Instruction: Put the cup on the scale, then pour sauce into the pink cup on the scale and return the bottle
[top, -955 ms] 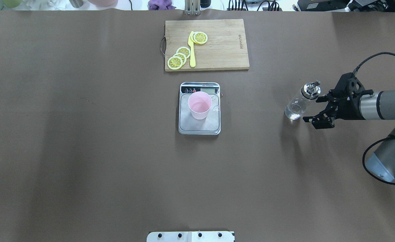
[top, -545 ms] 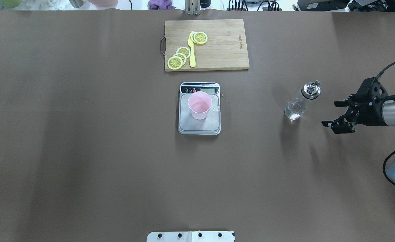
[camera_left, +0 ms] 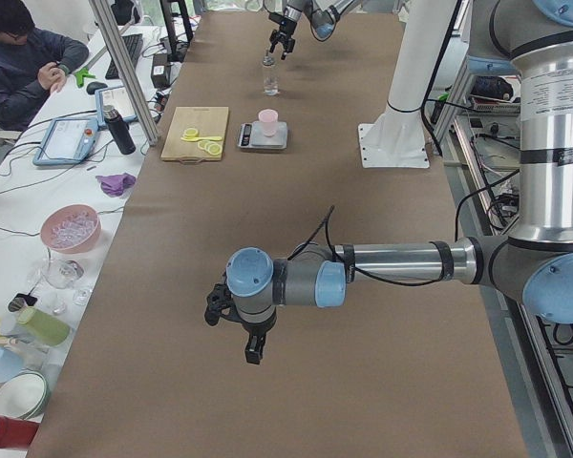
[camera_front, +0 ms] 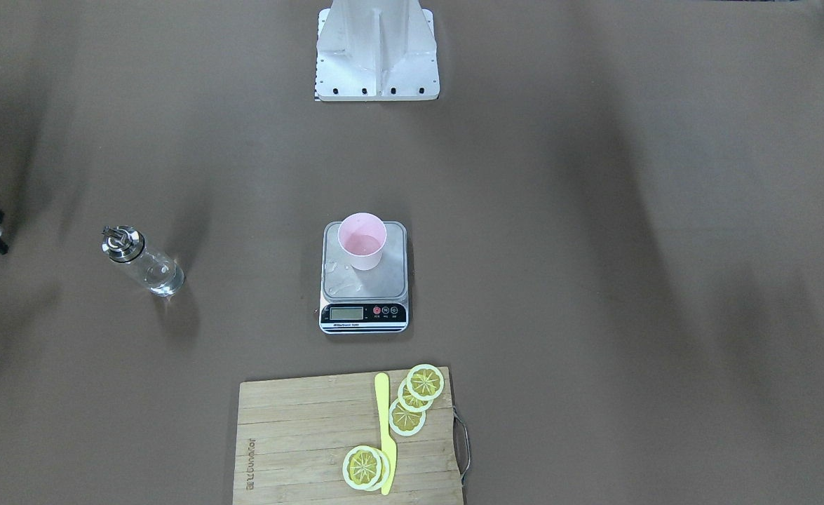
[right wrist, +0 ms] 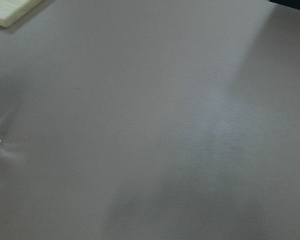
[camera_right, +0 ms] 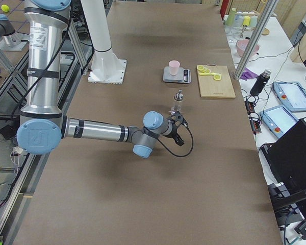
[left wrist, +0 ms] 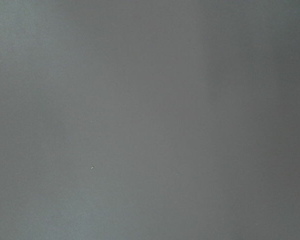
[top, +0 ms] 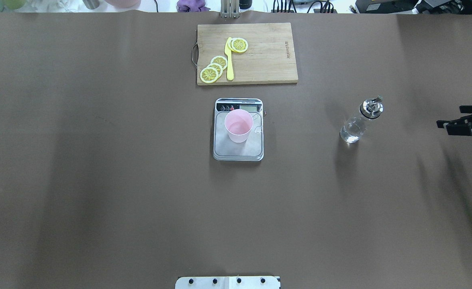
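The pale pink cup point(top: 238, 126) stands upright on the steel platform of the scale point(top: 238, 151), also seen from the front as cup point(camera_front: 362, 242) on scale point(camera_front: 398, 280). A few clear drops lie on the platform beside the cup. The glass bottle point(top: 358, 122) with its silver pourer stands alone on the table to the right, a little clear sauce point(top: 350, 134) in its bottom. My right gripper point(top: 456, 117) is open and empty at the view's right edge, well clear of the bottle point(camera_front: 142, 263). My left gripper point(camera_left: 239, 329) shows only in the side view, open and empty.
A wooden cutting board point(top: 268, 60) with lemon slices and a yellow knife point(top: 229, 60) lies beyond the scale. The robot's white base plate point(camera_front: 376, 49) sits at the near edge. A person sits at a side bench point(camera_left: 24, 57).
My open right gripper has drawn back from beside the bottle to the right edge of the overhead view. The bottle, cup and scale have not moved.
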Robot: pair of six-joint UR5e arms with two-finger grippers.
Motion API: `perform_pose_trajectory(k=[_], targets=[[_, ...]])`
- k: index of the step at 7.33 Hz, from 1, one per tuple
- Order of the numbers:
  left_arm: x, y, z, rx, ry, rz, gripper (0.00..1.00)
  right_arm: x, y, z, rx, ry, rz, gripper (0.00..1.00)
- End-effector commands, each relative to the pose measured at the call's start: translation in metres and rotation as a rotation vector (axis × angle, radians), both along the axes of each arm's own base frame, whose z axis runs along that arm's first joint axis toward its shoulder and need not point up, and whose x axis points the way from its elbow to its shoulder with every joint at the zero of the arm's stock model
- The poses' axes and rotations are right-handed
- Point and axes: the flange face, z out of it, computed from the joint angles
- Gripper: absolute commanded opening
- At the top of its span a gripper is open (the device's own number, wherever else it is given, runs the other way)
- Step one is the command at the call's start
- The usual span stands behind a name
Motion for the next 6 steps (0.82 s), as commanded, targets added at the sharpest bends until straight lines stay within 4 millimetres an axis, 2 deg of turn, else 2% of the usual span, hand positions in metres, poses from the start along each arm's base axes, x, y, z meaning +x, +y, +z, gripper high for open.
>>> perform_pose_trajectory(k=[1,2,4,6], targets=[[0.000,0.004,0.004,-0.008,0.000,0.000,0.99,0.064,-0.001,0.064,-0.128,0.043,0.138,0.99],[0.000,0.005,0.005,-0.009,0.000,0.000,0.99,0.093,0.004,0.090,-0.210,0.037,0.215,1.00],[0.000,0.004,0.004,-0.008,0.000,0.000,0.99,0.117,0.003,0.108,-0.312,0.038,0.296,1.00],[0.001,0.004,0.004,-0.006,0.000,0.002,0.99,0.129,-0.012,0.098,-0.373,0.006,0.293,1.00]])
